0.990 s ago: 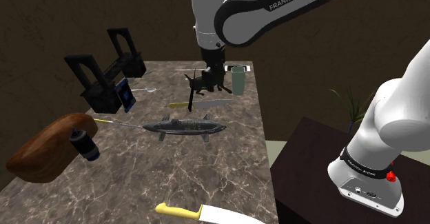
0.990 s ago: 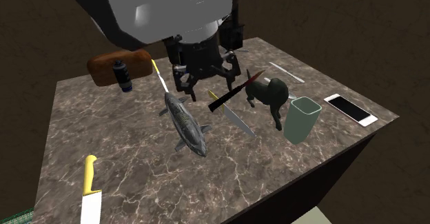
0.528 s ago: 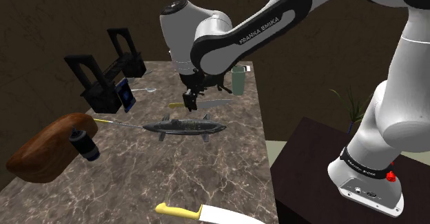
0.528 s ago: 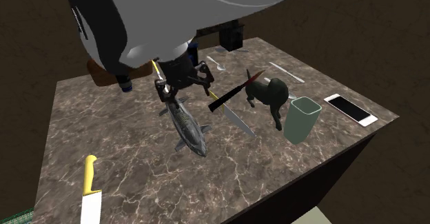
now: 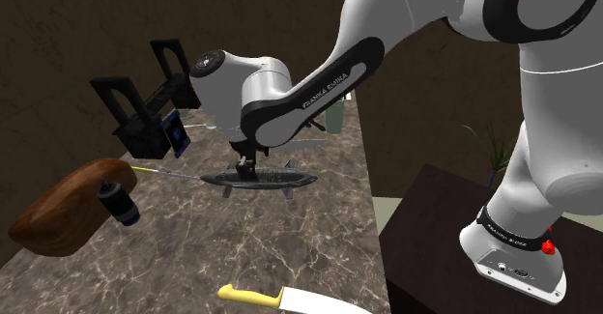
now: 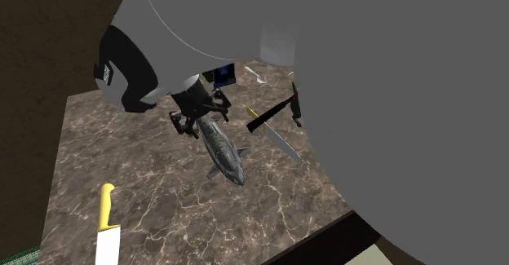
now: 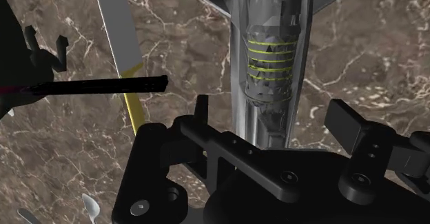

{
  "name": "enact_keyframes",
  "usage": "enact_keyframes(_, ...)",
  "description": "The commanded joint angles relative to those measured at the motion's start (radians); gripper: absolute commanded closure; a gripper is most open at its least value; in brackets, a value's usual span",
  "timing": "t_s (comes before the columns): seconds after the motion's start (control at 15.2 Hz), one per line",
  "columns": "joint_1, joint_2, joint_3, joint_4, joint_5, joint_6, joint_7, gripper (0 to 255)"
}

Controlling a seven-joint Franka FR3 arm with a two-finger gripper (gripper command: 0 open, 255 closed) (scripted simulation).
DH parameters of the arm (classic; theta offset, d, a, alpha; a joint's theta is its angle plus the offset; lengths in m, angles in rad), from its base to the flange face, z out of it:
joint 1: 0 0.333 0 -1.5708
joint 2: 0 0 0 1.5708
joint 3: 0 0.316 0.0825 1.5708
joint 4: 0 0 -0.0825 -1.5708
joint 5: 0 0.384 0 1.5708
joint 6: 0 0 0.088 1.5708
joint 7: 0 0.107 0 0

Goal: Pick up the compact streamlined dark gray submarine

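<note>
Your gripper (image 5: pixel 246 165) is down low over the dark gray submarine (image 5: pixel 259 178), jaws open. In the wrist view the fingers (image 7: pixel 346 121) stand apart on either side of the narrow end of the hull, with a gap on both sides and no contact. The submarine (image 7: pixel 272 50) has yellow bands around it and lies flat on small legs near the middle of the marble table (image 5: pixel 290 249). In the second exterior view the gripper (image 6: pixel 196 118) is at the far end of the submarine (image 6: pixel 226 151). A slim knife (image 7: pixel 118 29) with a yellow handle lies just beside the hull and apart from it. A brown loaf (image 5: pixel 58 211) and a dark canister (image 5: pixel 118 203) sit toward the shoulder view's left. A big yellow-handled knife (image 5: pixel 253 295) lies at the near table edge, and a black rack (image 5: pixel 145 104) is at the far corner.
</note>
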Motion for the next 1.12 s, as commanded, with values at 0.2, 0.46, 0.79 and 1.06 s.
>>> enact_keyframes(0.2,0.007,0.04,-0.011,-0.015,-0.028,0.046,0.025,0)
enact_keyframes(0.46,0.009,0.051,-0.014,-0.02,-0.035,0.061,0.033,0)
enact_keyframes(0.79,0.009,0.051,-0.014,-0.019,-0.035,0.06,0.033,255)
enact_keyframes(1.06,0.009,0.052,-0.014,-0.019,-0.035,0.06,0.033,255)
